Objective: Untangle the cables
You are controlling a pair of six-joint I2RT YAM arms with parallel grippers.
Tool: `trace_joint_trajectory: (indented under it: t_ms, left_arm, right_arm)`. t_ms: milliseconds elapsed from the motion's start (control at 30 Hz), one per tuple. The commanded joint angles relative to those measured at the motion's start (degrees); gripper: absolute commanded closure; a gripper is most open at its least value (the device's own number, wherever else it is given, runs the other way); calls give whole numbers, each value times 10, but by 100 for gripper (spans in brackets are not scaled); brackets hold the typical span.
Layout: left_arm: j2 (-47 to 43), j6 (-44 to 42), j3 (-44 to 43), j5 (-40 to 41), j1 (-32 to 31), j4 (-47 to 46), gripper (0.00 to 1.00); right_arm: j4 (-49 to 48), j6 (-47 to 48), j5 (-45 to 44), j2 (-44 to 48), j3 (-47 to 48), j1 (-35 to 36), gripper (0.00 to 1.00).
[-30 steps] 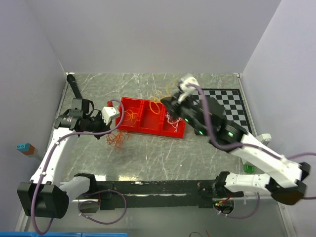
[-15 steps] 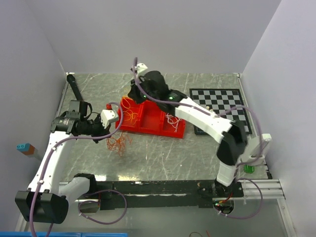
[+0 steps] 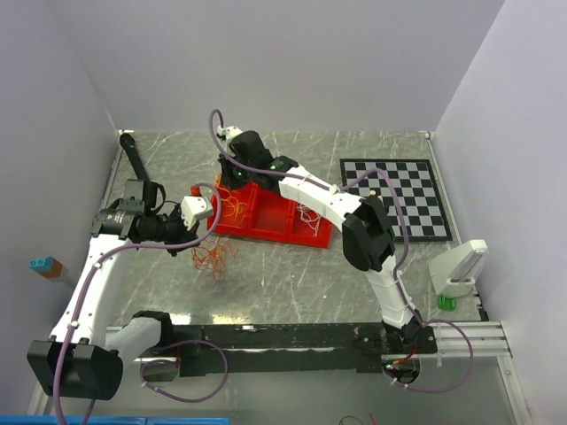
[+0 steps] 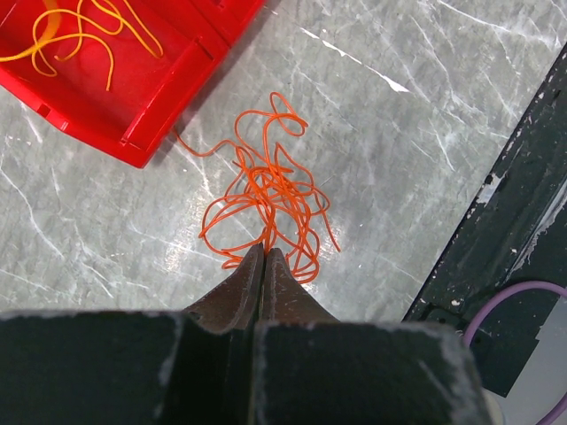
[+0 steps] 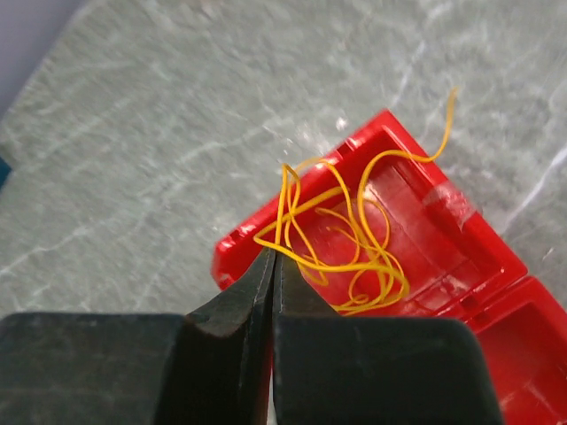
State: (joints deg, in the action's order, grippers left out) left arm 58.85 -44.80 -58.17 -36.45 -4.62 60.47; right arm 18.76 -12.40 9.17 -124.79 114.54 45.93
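Left gripper point(image 4: 264, 257): jaws fully closed, the tips pinching a strand at the near edge of the orange cables point(image 4: 266, 199). That tangle lies on the table point(image 3: 292, 274) as a loose knot, near-left of the tray point(image 3: 270, 208) and just beside its left end. One orange strand runs up to the tray's corner. Whether it touches the wall cannot be told.

Tray: red, set slantwise at mid-table, divided into compartments.

Right gripper point(image 5: 272, 257): jaws fully closed on the yellow cables point(image 5: 350, 243) – several strands rise into the tips. The gripper hangs over the tray's left compartment, at its far-left corner. The yellow loops droop into that compartment; one end sticks out past the tray's wall.

White cables point(image 3: 310, 217): a small snarl in the tray's right compartment, apart from both grippers.

Far right – a checkerboard point(image 3: 403, 190) lies flat on the table.
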Motion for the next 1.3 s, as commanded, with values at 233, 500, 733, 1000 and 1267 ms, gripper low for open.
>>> trace_joint_trajectory:
  t_ms: [233, 500, 733, 1000, 1267]
  left_arm:
    - [14, -10, -3, -33, 2, -23, 99]
    - [18, 1, -12, -42, 2, -32, 99]
    - [24, 0, -9, -40, 2, -37, 99]
    - [28, 2, 12, -18, 2, -54, 99]
    - [22, 24, 29, 1, 2, -87, 99]
  right_arm:
    - [1, -24, 8, -4, -33, -13, 100]
    - [-12, -31, 5, 58, -68, -15, 31]
    - [-158, -77, 29, 259, -344, -9, 30]
    - [-274, -138, 27, 399, -621, 53, 33]
    - [-334, -124, 14, 339, -650, 115, 33]
